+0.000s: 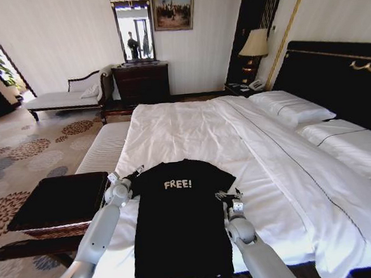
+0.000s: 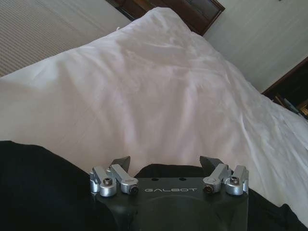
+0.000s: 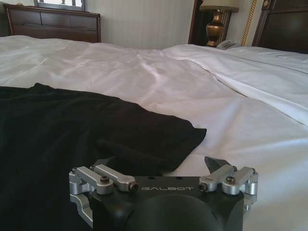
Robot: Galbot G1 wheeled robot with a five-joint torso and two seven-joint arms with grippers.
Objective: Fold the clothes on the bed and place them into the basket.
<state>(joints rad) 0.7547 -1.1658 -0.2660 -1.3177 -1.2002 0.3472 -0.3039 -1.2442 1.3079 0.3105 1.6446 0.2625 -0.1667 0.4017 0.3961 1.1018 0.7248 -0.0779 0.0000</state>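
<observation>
A black T-shirt [image 1: 182, 222] with white "FREE!" lettering lies spread flat, face up, at the foot end of the bed [image 1: 191, 129], sleeves out to either side and no fold made in it. By the look of things the job is at its very start: the folding is all still to do, and so is the move to the basket [image 1: 59, 202], which stands on a dark wooden stand beside the bed on the robot's left, its black top bare.

The left claw [image 1: 136, 173] sits at the shirt's left sleeve, near the shoulder. Its wrist view shows the fingers [image 2: 120, 162] spread apart, with black cloth under and beside the claw body and white sheet ahead. The right claw [image 1: 227, 195] sits at the opposite sleeve, at the shirt's right edge. Its wrist view shows the fingers [image 3: 215, 162] likewise spread, the sleeve hem lying just in front of and between them, low against the sheet.

Neither claw pinches any cloth; whether the fingertips touch the fabric cannot be told. The shirt lies between the two claws, one at each sleeve.
</observation>
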